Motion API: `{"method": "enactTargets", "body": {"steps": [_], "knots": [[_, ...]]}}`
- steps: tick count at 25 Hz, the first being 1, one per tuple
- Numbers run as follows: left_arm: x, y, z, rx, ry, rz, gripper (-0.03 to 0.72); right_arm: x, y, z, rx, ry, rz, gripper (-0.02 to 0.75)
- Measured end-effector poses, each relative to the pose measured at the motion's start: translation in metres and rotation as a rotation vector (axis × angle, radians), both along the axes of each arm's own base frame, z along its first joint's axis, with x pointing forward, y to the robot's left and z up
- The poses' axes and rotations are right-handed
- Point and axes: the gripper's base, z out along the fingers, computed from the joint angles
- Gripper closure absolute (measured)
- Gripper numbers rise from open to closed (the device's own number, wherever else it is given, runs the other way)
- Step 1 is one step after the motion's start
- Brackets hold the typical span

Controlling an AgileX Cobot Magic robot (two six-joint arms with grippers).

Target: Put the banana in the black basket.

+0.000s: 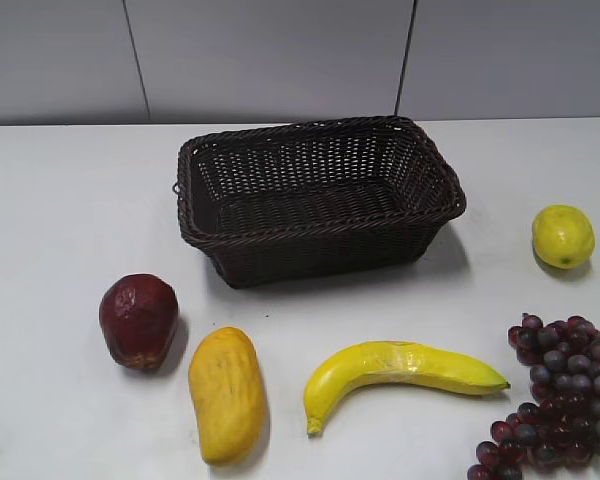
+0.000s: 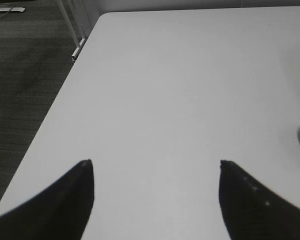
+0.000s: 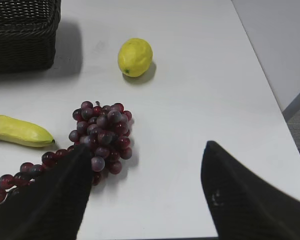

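Nothing is done yet: the banana (image 1: 400, 367) lies on the worktop (image 1: 70, 200) near the empty basket (image 1: 320, 200), untouched; both pairs of fingers, left (image 2: 156, 165) and right (image 3: 145, 150), are spread open, holding nothing

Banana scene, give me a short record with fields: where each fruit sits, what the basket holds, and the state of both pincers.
banana: lying on the white table, in front of the basket, untouched
black basket: at the back centre, nothing visible inside
mango: left of the banana
dark red fruit: left of the mango
grapes: right of the banana, near its tip
lemon: right of the basket
left pincer: open, over bare table
right pincer: open, above the grapes, holding nothing
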Motion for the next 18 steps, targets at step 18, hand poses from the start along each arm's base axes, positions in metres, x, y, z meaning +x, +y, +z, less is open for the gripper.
{"method": "enactTargets", "body": {"steps": [18], "knots": [[0.000, 0.000, 0.000, 0.000, 0.000, 0.000, 0.111, 0.044, 0.002, 0.012, -0.055, 0.229, 0.039, 0.218]]}}
